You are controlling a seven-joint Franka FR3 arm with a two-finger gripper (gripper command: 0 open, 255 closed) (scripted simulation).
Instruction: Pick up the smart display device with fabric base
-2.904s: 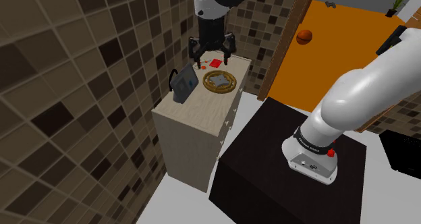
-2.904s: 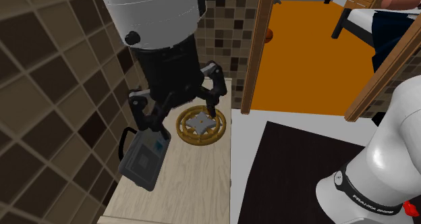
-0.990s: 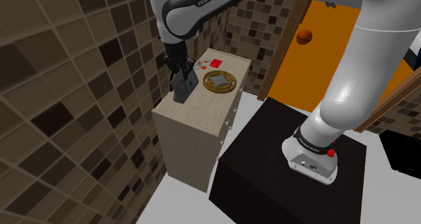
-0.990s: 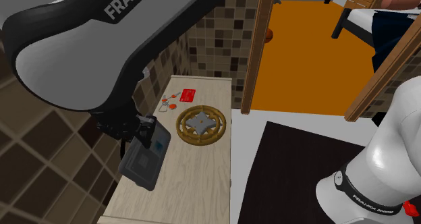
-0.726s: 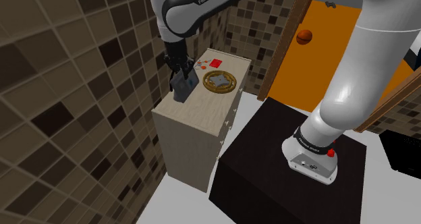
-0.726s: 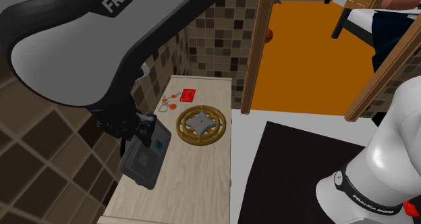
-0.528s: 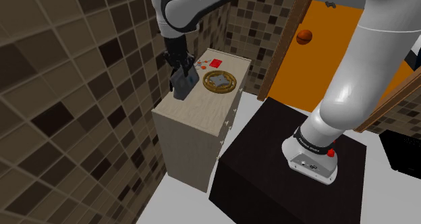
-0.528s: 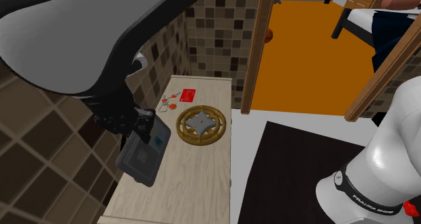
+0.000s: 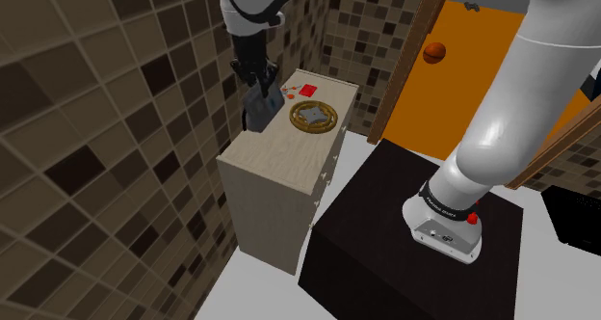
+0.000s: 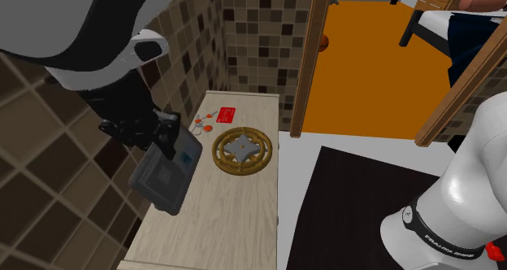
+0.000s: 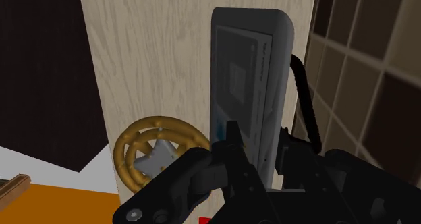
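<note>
Tiled corner, wood cabinet top: gripper fingers clenched across smart display at its thin edge, probably the narrowest span. It hangs tilted, seemingly clear of the top, to the second exterior view's left of gold ring.

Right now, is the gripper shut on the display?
Yes, the wrist view shows the gripper clasping the display, one black finger on its front and one on its back.

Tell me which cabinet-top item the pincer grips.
The dark grey slab-shaped display device, clasped by the black pincer; the gold ring-shaped ornament and flat red card lie apart.
</note>
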